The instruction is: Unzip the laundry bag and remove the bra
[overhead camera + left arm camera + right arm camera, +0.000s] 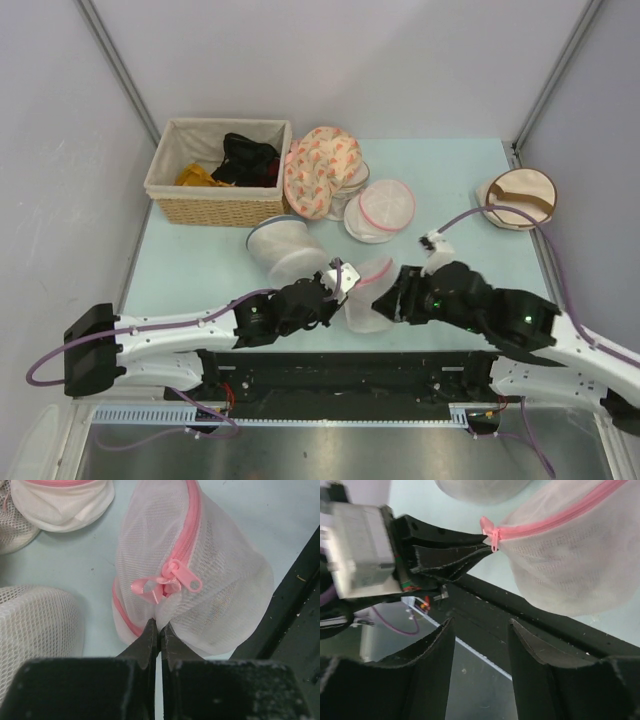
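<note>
Left wrist: left gripper (158,626) pinches rounded white mesh laundry bag (230,600), pink zipper pull (187,580) at 1 o'clock; right wrist: right gripper (481,622) spread, empty.

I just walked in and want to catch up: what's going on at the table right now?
The left gripper is shut on the laundry bag, pinching the mesh just below the pink zipper pull, near the front edge of the table. The right gripper is open beside the bag and holds nothing. The zipper looks closed, so the bag is not yet opened.
</note>
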`<state>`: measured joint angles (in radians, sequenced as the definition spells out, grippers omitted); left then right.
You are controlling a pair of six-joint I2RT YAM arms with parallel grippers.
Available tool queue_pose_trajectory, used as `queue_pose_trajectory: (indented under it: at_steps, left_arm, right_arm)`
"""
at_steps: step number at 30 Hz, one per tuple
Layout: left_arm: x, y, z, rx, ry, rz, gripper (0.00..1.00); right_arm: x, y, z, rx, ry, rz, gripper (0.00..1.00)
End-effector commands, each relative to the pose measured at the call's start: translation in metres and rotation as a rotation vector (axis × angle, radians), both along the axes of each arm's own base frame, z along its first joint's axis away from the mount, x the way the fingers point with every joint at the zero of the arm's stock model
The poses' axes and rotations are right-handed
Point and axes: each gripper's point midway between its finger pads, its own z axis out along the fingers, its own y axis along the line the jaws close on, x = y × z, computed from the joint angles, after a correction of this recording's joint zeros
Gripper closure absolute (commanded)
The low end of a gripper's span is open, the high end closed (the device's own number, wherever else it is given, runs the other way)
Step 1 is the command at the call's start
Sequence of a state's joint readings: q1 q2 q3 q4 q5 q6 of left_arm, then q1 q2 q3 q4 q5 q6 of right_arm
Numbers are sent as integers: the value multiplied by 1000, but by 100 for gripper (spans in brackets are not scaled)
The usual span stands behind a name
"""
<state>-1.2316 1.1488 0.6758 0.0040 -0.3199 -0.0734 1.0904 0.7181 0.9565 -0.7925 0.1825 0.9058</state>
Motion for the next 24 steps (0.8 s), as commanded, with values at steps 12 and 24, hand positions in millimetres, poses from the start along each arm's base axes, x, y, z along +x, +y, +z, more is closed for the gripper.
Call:
queue_pose_trajectory:
  at_steps: [12, 24]
  left_arm:
    - [-4, -17, 24, -99, 13, 19, 100]
    - [-6, -17, 32, -136, 1, 10, 100]
  right_arm:
    - [34, 42, -12, -27, -50, -139, 56]
    - [46, 48, -32, -40, -19, -174, 67]
